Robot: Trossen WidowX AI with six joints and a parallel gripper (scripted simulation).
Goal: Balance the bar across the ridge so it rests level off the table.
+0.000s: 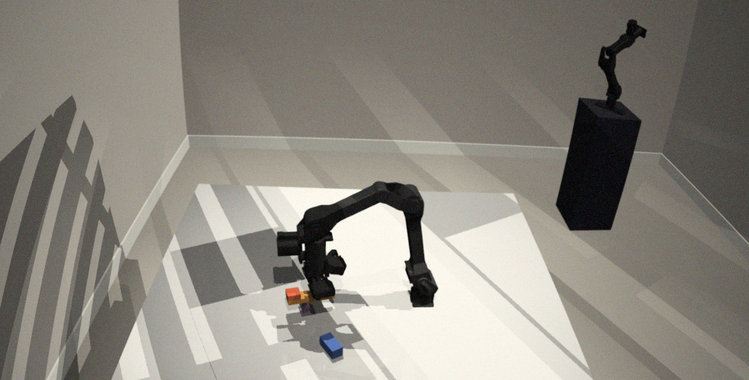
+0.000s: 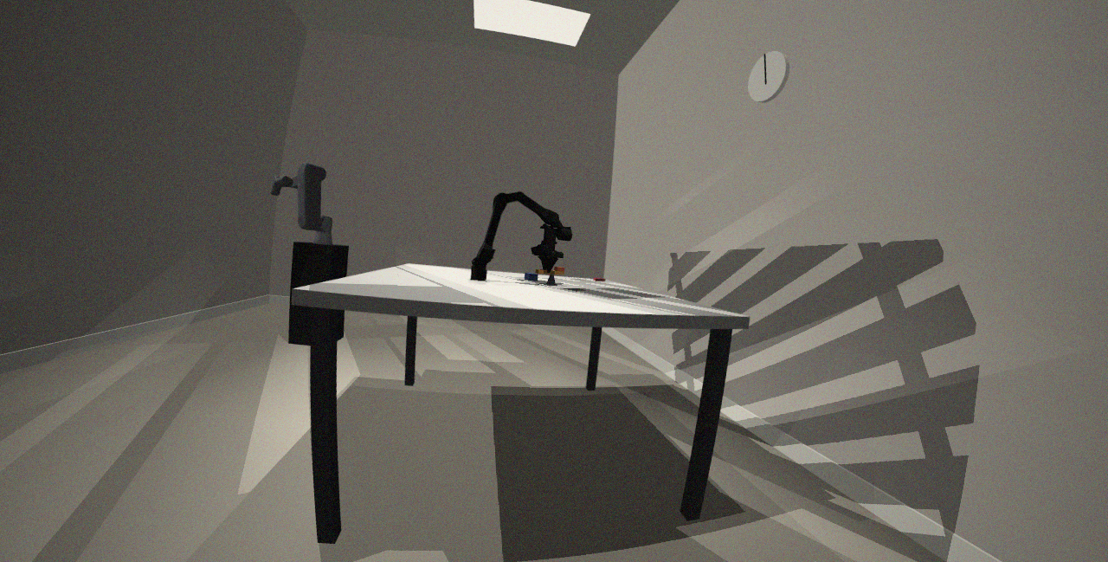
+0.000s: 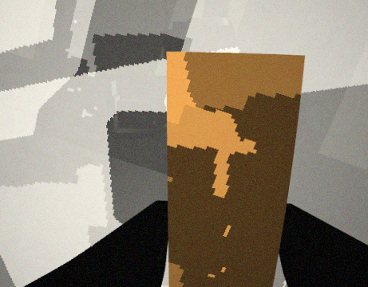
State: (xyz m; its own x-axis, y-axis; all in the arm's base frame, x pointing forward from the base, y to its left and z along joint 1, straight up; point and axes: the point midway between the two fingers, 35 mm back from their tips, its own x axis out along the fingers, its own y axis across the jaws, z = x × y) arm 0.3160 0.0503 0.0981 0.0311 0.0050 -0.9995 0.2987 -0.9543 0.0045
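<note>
The amber bar (image 1: 305, 299) (image 2: 540, 271) (image 3: 231, 167) lies across the small dark ridge (image 1: 306, 309) (image 2: 550, 280), looking about level and clear of the table. An orange-red block (image 1: 292, 294) (image 2: 559, 269) sits on its left end in the top view. My gripper (image 1: 320, 294) (image 2: 549, 268) (image 3: 222, 215) points down over the bar, one finger on each side. The fingers are slightly open and stand right beside the bar's sides; any gap is hardly visible. The wrist view hides the ridge behind the bar, and the contact line is too small to judge.
A blue block (image 1: 331, 345) (image 2: 531, 276) lies on the white table (image 1: 471, 325) (image 2: 465, 294), in front of the ridge in the top view. A small red piece (image 2: 598, 280) lies to the right in the exterior view. A second arm stands on a black pedestal (image 1: 597, 168) (image 2: 317, 287) off the table.
</note>
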